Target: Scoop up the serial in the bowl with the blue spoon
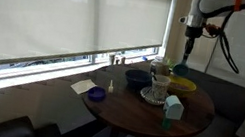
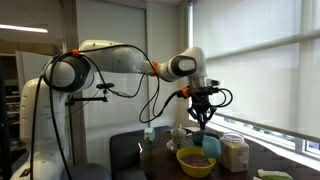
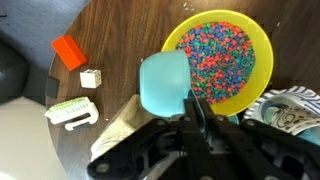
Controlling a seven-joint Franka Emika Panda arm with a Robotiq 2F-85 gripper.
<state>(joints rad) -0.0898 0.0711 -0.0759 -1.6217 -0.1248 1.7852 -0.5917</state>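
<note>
In the wrist view the yellow bowl (image 3: 262, 58) holds colourful cereal (image 3: 215, 55). The blue spoon (image 3: 163, 82) has its round scoop hanging over the bowl's near rim, empty as far as I can see. My gripper (image 3: 193, 108) is shut on the spoon's handle, which runs down between the black fingers. In both exterior views the gripper (image 1: 192, 32) (image 2: 203, 103) is well above the table, and the spoon (image 1: 181, 67) (image 2: 205, 132) hangs down from it over the bowl (image 1: 182, 85) (image 2: 197, 163).
On the round wooden table (image 1: 135, 113) are a dark blue bowl (image 1: 137, 78), a jar (image 1: 159, 66), a teal object (image 1: 173, 110), a small blue dish (image 1: 97, 93) and a white napkin (image 1: 82, 86). An orange block (image 3: 69, 52), a white cube (image 3: 91, 77) and a white brush (image 3: 72, 115) lie left of the bowl.
</note>
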